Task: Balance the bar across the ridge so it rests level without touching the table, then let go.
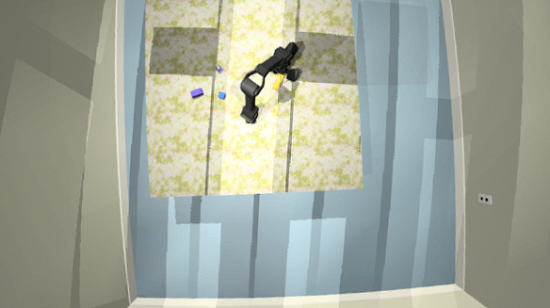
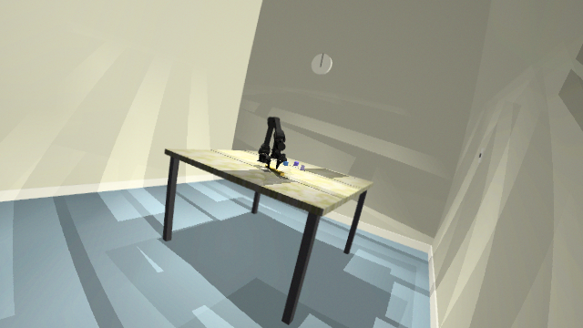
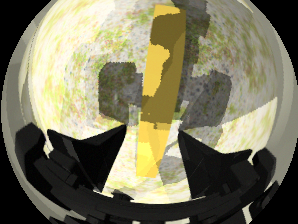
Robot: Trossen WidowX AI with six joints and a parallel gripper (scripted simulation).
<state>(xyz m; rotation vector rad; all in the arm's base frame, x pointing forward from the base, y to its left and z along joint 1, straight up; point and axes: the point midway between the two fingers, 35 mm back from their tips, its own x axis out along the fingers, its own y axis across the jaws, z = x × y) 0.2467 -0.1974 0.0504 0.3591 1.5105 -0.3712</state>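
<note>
A long yellow bar (image 1: 279, 83) (image 2: 281, 173) (image 3: 162, 90) lies on the table (image 1: 327, 147) (image 2: 255, 183). My gripper (image 1: 287, 73) (image 2: 273, 167) (image 3: 152, 131) is open above it, pointing down. In the wrist view the bar runs lengthwise between the two spread fingertips, with a gap on each side. The bar is not gripped. A small pale purple piece (image 1: 219, 69) (image 2: 302, 168) stands apart from the bar; it may be the ridge, but it is too small to tell its shape. The arm hides part of the bar in the top view.
A small blue block (image 1: 221, 96) (image 2: 285, 163) and a violet block (image 1: 196, 92) (image 2: 296, 163) are on the same side of the arm as the pale purple piece. Dark shadow bands and the arm's shadow cross the table.
</note>
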